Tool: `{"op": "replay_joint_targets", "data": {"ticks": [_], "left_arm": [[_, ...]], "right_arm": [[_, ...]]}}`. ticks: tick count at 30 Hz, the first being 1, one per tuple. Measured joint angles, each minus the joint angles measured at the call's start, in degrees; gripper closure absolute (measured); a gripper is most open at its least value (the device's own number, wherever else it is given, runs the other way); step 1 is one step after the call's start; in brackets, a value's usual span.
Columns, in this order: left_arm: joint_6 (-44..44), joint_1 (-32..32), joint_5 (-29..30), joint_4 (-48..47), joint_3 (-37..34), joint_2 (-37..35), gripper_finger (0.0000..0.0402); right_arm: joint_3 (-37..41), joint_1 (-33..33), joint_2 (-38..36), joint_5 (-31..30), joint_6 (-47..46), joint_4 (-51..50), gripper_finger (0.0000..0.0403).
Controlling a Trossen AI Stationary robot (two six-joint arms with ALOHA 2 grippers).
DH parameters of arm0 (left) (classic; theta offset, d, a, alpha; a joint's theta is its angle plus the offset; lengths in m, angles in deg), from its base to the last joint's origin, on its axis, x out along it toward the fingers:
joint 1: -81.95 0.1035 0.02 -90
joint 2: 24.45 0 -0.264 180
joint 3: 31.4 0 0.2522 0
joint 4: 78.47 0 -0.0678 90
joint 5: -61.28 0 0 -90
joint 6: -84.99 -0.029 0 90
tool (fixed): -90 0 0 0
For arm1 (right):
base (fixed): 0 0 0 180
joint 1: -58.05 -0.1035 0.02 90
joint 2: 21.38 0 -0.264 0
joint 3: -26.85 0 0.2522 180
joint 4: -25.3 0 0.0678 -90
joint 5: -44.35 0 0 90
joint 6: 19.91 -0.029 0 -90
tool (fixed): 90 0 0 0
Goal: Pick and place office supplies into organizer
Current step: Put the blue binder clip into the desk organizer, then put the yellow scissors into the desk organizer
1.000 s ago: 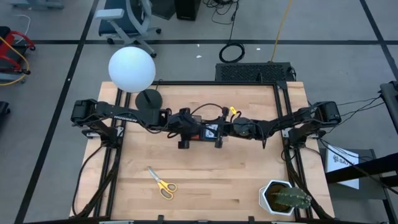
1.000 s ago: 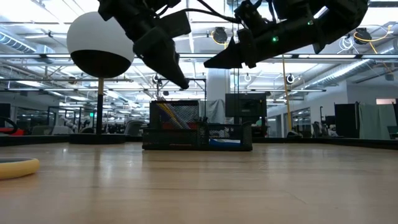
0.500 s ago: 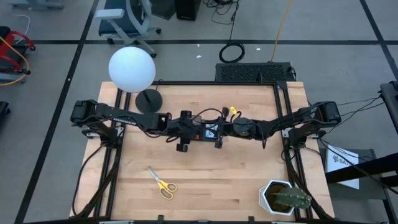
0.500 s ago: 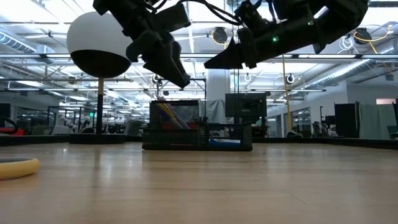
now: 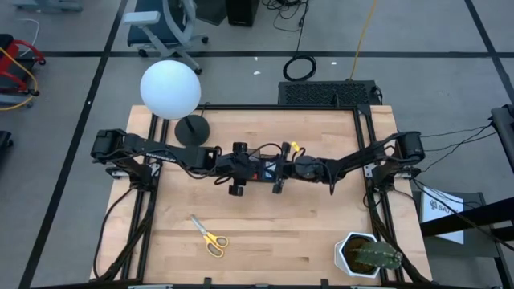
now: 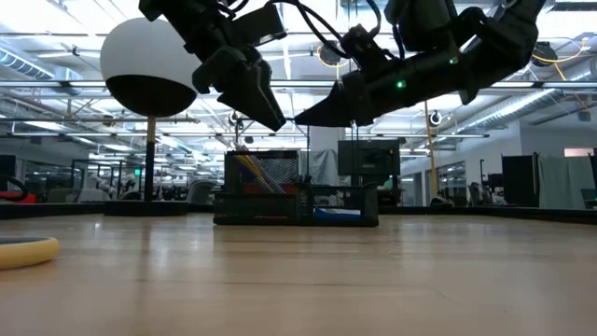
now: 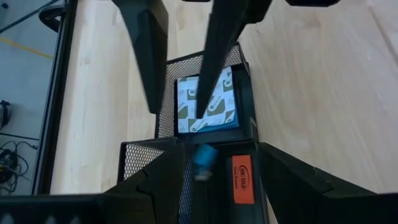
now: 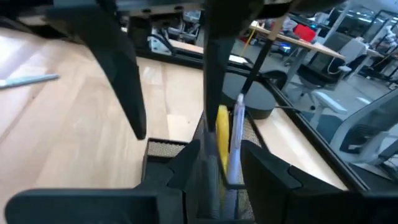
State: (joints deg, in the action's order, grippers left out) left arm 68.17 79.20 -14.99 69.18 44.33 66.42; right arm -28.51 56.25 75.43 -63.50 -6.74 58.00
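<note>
Both my jaws hang apart and empty above the organizer (image 6: 297, 200) at mid-table (pens (image 8: 229, 140) and a pad (image 7: 208, 107) already inside). The scissors (image 5: 210, 236) lie near the table's front-left edge.

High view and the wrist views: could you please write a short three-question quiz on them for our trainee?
1. True or false: the yellow-handled scissors lie inside the organizer.
2. Which lies in the organizer? A) blue square pad B) potted cactus C) lamp
3. Fill in: the left tool and right tool both hang ___ the organizer.
Key: 1 false, they lie on the table; 2 A; 3 above.
</note>
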Motion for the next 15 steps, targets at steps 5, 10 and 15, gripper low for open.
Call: {"op": "replay_joint_targets", "data": {"ticks": [5,10,15], "left_arm": [[0.0,0.0,-0.1,-0.4,0.0,0.0,0.0195],[0.2,0.0,-0.1,-1.1,0.0,0.0,0.0194],[0.8,-0.1,-0.2,-1.1,0.0,0.0,0.0195]], "right_arm": [[0.0,0.4,-0.7,-0.1,-0.6,0.1,0.0298],[0.0,0.3,-0.7,-0.1,-0.6,-0.2,0.0298],[0.0,0.3,-0.7,-0.1,-0.5,-0.1,0.0298]]}}
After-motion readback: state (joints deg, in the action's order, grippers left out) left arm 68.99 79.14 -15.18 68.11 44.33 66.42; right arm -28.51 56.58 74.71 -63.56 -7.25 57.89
